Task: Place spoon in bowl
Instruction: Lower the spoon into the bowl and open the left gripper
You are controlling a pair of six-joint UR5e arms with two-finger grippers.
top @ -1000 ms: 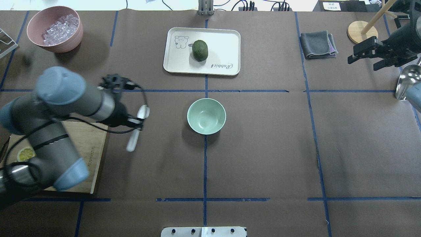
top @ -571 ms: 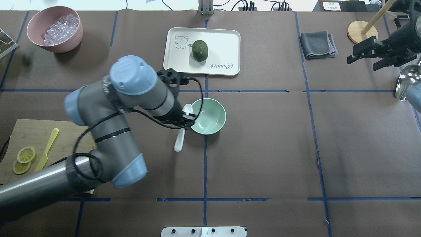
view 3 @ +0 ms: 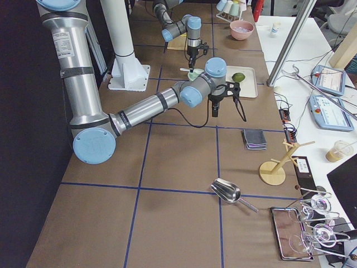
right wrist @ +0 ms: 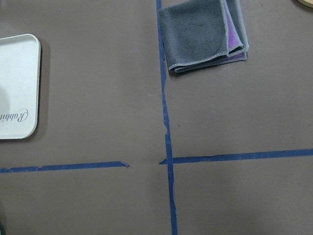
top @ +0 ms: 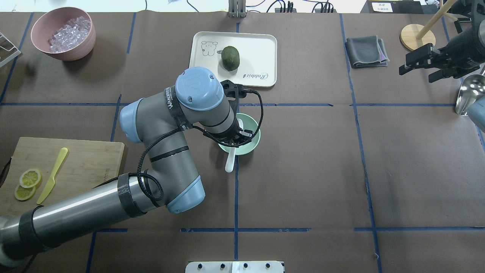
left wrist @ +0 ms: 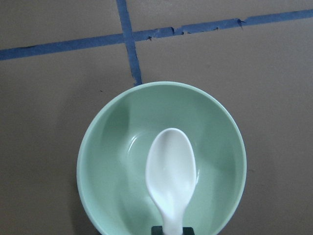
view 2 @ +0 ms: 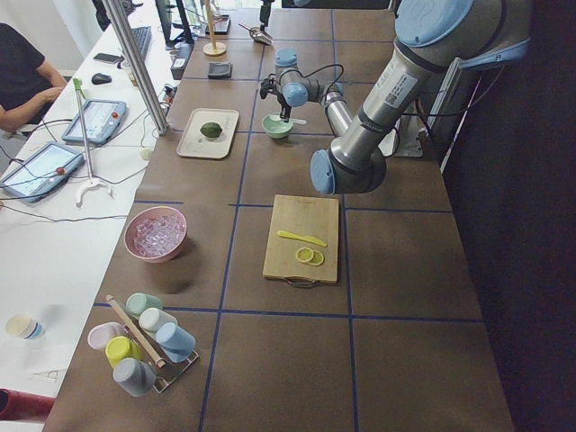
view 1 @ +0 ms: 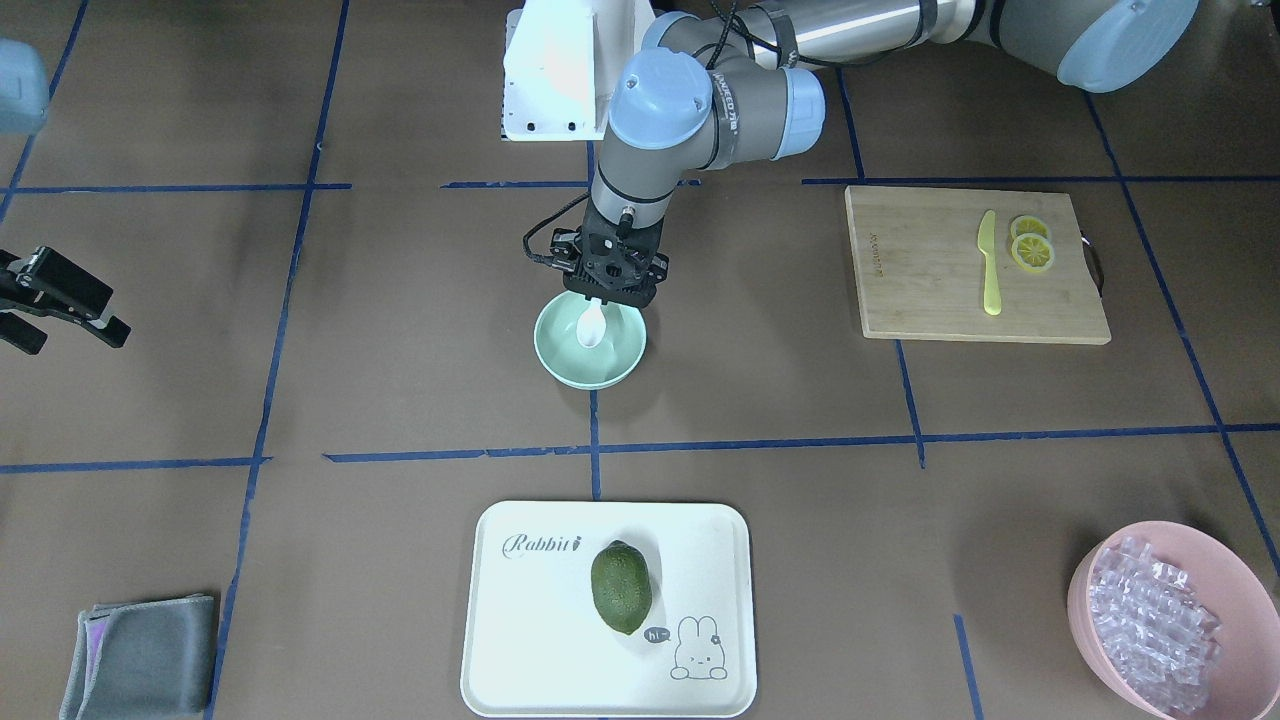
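The pale mint-green bowl (top: 251, 146) stands at the table's middle; it also shows in the front-facing view (view 1: 562, 368) and fills the left wrist view (left wrist: 112, 161). My left gripper (top: 235, 139) is shut on the white spoon (top: 229, 163) and holds it over the bowl. The scoop (left wrist: 171, 171) hangs above the bowl's inside and also shows in the front-facing view (view 1: 592, 328); the handle sticks out past the near rim. My right gripper (top: 416, 74) is open and empty at the far right, also seen in the front-facing view (view 1: 70, 338).
A white tray (top: 261, 45) with a dark green fruit (top: 230, 57) lies behind the bowl. A pink bowl of ice cubes (top: 62, 34) is far left. A cutting board (top: 91, 159) holds a yellow-green knife (top: 53, 175) and lemon slices. A grey cloth (top: 365, 51) and metal scoop (top: 468, 93) lie right.
My left arm has swung right with the spoon, from beside the cutting board to over the mint bowl. The right arm has stayed put.
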